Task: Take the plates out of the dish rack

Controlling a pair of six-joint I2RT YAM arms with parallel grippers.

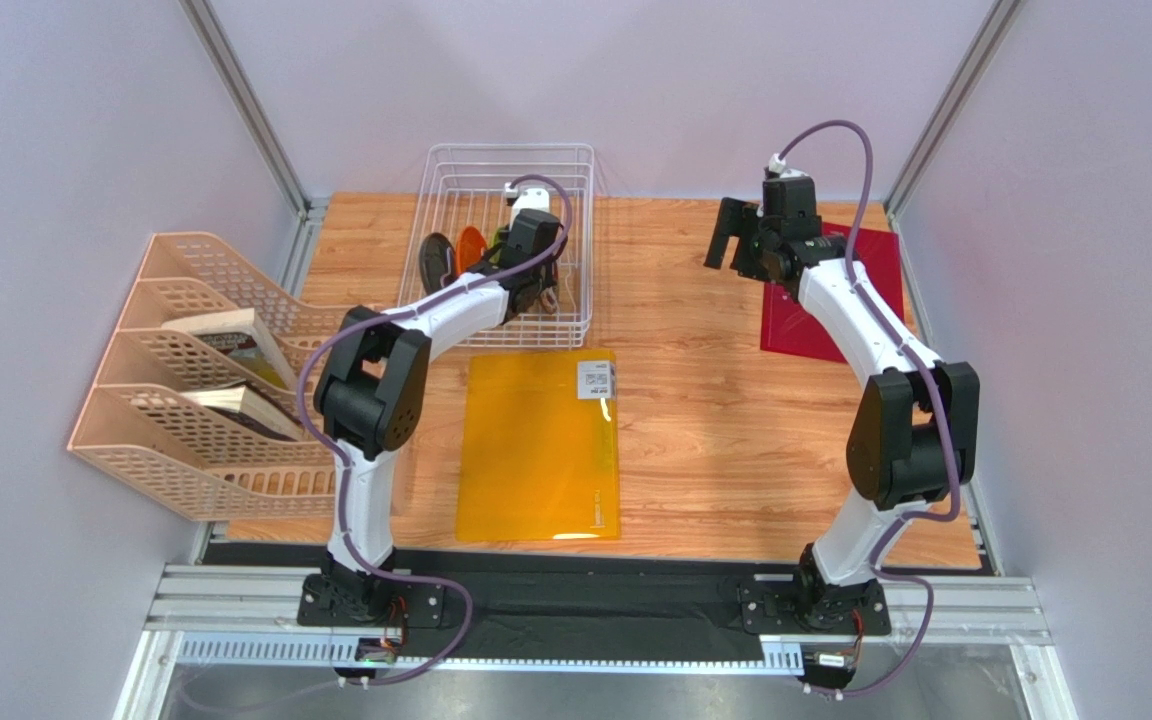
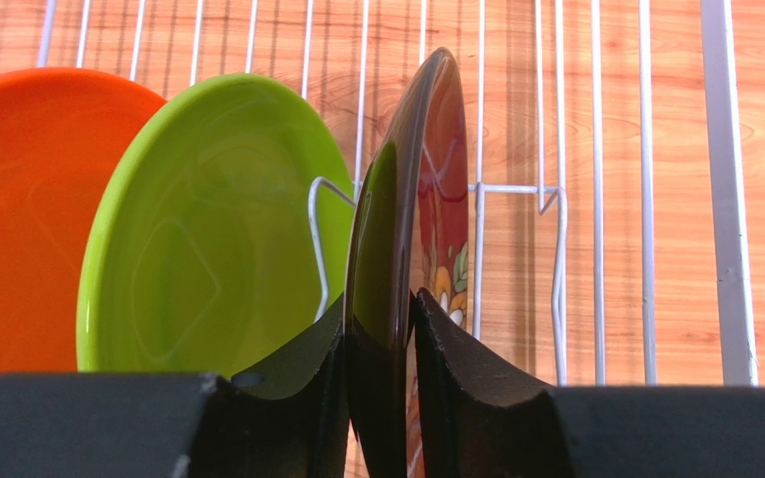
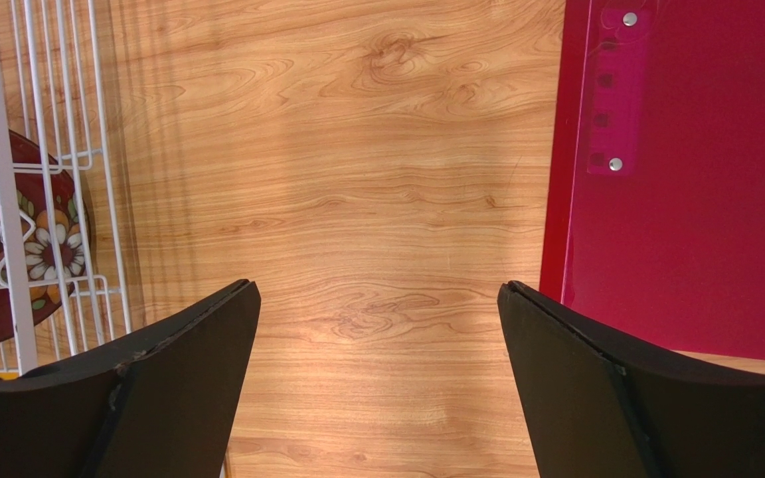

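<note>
The white wire dish rack (image 1: pixel 447 165) stands at the back of the table. In the left wrist view the dark red floral plate (image 2: pixel 426 179) stands on edge between tines, with the lime green plate (image 2: pixel 207 229) and the orange plate (image 2: pixel 17 199) to its left. The dark grey plate (image 1: pixel 437 260) shows at the rack's left end. My left gripper (image 2: pixel 379 304) reaches into the rack (image 1: pixel 515 240) and is shut on the dark red plate's rim. My right gripper (image 3: pixel 377 289) is open and empty above bare wood, right of the rack (image 1: pixel 737 255).
A flat red mat (image 1: pixel 796 323) lies under the right arm and shows in the right wrist view (image 3: pixel 696 199). A yellow mat (image 1: pixel 537 446) lies in front of the rack. A beige slotted organizer (image 1: pixel 184 375) with books stands at the left edge.
</note>
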